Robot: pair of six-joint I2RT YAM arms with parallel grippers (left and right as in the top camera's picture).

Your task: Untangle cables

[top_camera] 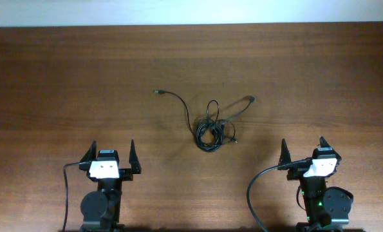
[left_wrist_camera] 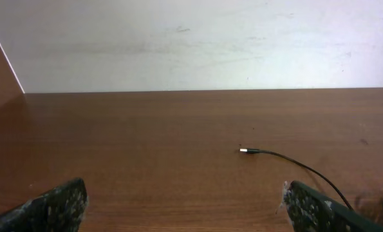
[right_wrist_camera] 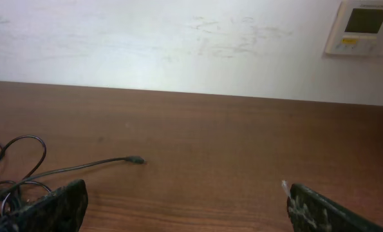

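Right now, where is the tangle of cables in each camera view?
Overhead: the cables lie mid-table, near the picture's centre.
Left wrist: only one plug-ended strand, right of centre, running off lower right.
Right wrist: loops and a plug end, lower left.
Shared landmark: the wooden table, with the pale wall behind.

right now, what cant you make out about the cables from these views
Overhead: the cables meet in a knot too small to tell which cord crosses over which, or how many there are.
Left wrist: only one plug end shows; its cord leaves at the lower right corner.
Right wrist: the left edge cuts off most of the cables.
Right wrist: the wall panel is cut by the top edge, and its display is unreadable.
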